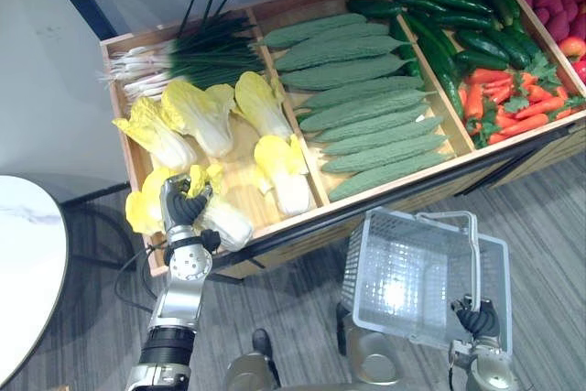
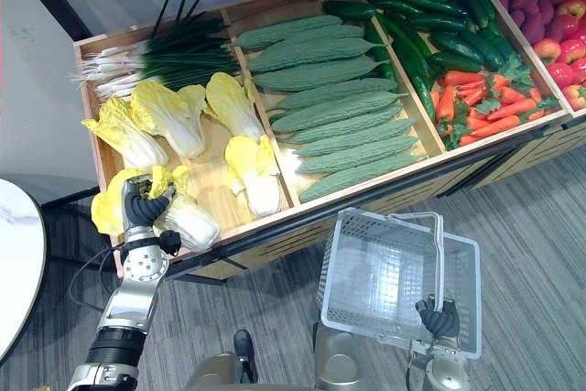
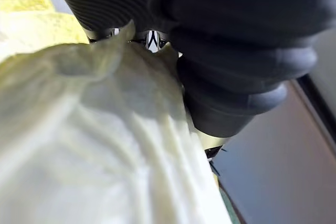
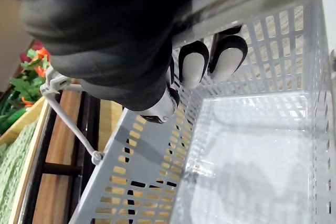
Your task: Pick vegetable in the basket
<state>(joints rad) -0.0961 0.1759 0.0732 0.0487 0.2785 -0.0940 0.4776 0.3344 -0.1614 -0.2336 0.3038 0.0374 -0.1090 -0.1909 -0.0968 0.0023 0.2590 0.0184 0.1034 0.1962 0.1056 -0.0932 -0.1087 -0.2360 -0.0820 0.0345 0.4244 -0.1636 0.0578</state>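
Your left hand (image 1: 186, 205) gripped the napa cabbage (image 1: 227, 222) in the wooden crate (image 1: 366, 199), fingers visible. The right wrist view showed your right hand (image 4: 193, 69) gripping the basket (image 4: 152, 182) handle.

1. I see bright, even light across the wooden stand (image 1: 403, 184); the bitter gourds (image 1: 357, 103) in it carry a soft sheen.
2. In front of the stand, a white spot of glare sits on the bottom of the basket (image 1: 412, 216).
3. Under the stand's front edge, the grey floor (image 1: 540, 217) lies in shadow.
4. Left of the stand, the round white table (image 1: 27, 254) gleams pale.
5. In the left wrist view the napa cabbage (image 3: 94, 145) looks washed out and the left hand (image 3: 236, 51) nearly black.
6. In the right wrist view the right hand (image 4: 105, 35) is equally dark against the bright basket.
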